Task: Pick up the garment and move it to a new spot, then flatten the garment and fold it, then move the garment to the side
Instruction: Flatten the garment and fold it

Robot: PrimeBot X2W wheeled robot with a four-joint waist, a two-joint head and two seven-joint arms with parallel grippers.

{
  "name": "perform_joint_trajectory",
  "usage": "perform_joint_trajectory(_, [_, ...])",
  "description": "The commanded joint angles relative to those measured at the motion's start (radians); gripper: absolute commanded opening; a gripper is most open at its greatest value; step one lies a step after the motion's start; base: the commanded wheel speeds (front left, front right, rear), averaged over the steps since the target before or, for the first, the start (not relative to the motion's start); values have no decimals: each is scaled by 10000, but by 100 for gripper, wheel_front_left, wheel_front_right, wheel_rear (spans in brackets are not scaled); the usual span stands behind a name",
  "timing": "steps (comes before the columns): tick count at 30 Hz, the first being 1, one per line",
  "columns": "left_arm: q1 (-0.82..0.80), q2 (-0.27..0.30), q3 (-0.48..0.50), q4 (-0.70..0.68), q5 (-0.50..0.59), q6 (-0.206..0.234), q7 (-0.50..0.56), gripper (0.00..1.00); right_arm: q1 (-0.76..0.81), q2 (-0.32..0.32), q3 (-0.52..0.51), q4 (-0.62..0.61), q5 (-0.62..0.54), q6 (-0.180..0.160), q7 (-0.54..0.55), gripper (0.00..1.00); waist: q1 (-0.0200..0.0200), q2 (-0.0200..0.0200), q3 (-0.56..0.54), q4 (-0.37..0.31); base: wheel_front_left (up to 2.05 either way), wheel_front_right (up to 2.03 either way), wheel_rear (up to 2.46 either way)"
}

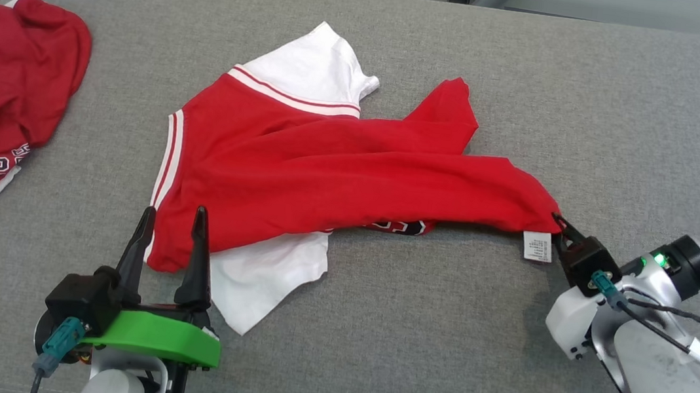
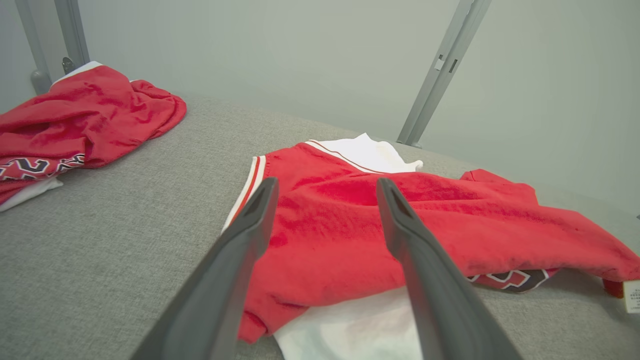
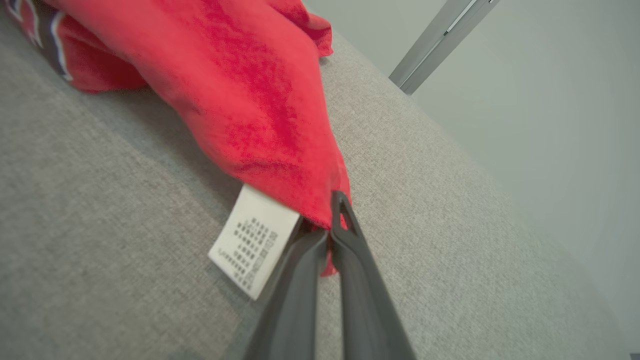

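The garment [image 1: 327,167] is a red and white jersey lying crumpled across the middle of the grey surface. Its right corner, with a white care label [image 1: 538,246], is pinched by my right gripper [image 1: 559,222], which is shut on the cloth. In the right wrist view that gripper [image 3: 327,220] clamps the red hem [image 3: 280,135] beside the label [image 3: 252,240]. My left gripper [image 1: 173,210] stands open at the garment's lower left corner, its fingertips just over the red edge. The left wrist view shows those open fingers [image 2: 250,225] framing the red cloth [image 2: 340,225].
A second red garment [image 1: 2,97] with a number print lies bunched at the far left of the grey surface [image 1: 426,337], also in the left wrist view [image 2: 75,120]. Metal frame posts [image 2: 440,70] stand behind the surface's far edge.
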State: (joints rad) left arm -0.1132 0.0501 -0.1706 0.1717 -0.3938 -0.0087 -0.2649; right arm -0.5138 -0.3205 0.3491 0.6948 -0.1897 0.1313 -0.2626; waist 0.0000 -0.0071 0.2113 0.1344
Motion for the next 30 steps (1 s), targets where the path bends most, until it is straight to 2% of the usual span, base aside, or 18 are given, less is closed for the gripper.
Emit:
perform_joint_trajectory(1, [-112, 8, 15, 36, -10, -11, 2, 100, 341, 248, -182, -34, -55, -10, -26, 0, 0, 71, 7, -48, 0, 0, 0])
perform_joint_trajectory(4, [-104, 8, 21, 64, -3, -4, 2, 100, 746, 604, -487, -234, -86, -10, -26, 0, 0, 71, -28, -91, 0, 0, 0])
perform_joint_trajectory(6, [-69, 8, 28, 76, -2, 3, 2, 100, 1069, 804, -727, -458, -125, -10, -26, 18, 0, 71, -66, -137, 0, 0, 0])
perform_joint_trajectory(9, [3, 8, 69, 82, 20, 14, 2, 100, 1587, 1087, -1163, -934, -171, -10, -26, 27, 0, 71, -149, -250, 0, 0, 0])
perform_joint_trajectory(11, [87, 8, 111, 96, 33, 15, 2, 100, 1954, 1265, -1415, -1296, -223, -10, -26, 44, 0, 71, -221, -351, 0, 0, 0])
perform_joint_trajectory(12, [125, 8, 133, 102, 36, 15, 2, 100, 2115, 1351, -1532, -1456, -230, -10, -26, 60, 0, 71, -245, -410, 0, 0, 0])
perform_joint_trajectory(13, [146, 8, 159, 111, 31, 8, 2, 100, 2266, 1417, -1617, -1610, -246, -10, -26, 90, 0, 71, -262, -467, 0, 0, 0])
perform_joint_trajectory(14, [166, 9, 182, 117, 26, 1, 2, 100, 2403, 1480, -1716, -1754, -255, -10, -26, 100, 0, 71, -289, -520, 0, 0, 0])
perform_joint_trajectory(30, [370, 11, 718, 74, 204, -112, 2, 100, 3517, 2276, -2973, -4002, 320, -10, -26, 100, 0, 71, -837, -1146, 0, 0, 0])
